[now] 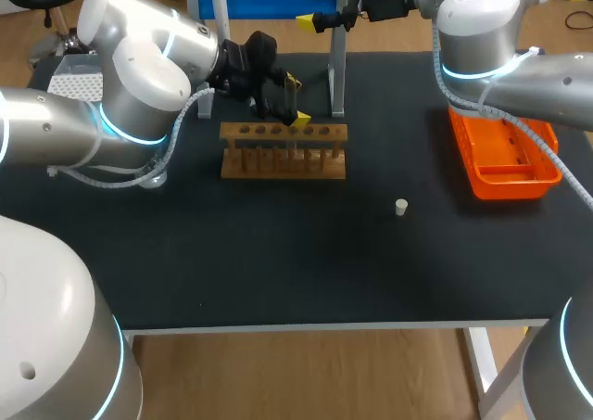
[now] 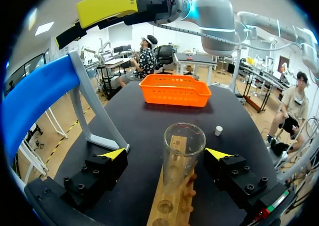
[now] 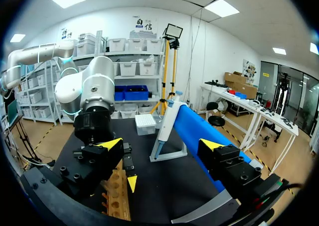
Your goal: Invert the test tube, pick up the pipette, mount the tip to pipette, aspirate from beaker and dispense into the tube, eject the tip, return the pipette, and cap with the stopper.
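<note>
Squarely between the wide-spread fingers [image 2: 113, 154] of the left gripper [image 2: 166, 153]: the test tube [image 2: 183, 148], mouth up, touched by neither finger, seated in the wooden rack [image 2: 172, 206] directly under the gripper. Ahead of that gripper and slightly to one side, the small white stopper [image 2: 218, 130] on the black table [image 2: 144, 121]; farther ahead, the orange basket [image 2: 174, 92]. Up ahead, raised and well apart, the right gripper [image 3: 161, 144], likewise gaping with nothing held. Just ahead of it, the pipette [image 3: 166, 123] leaning on its blue stand [image 3: 197, 133]; beyond that, a white tip box [image 3: 144, 123].
</note>
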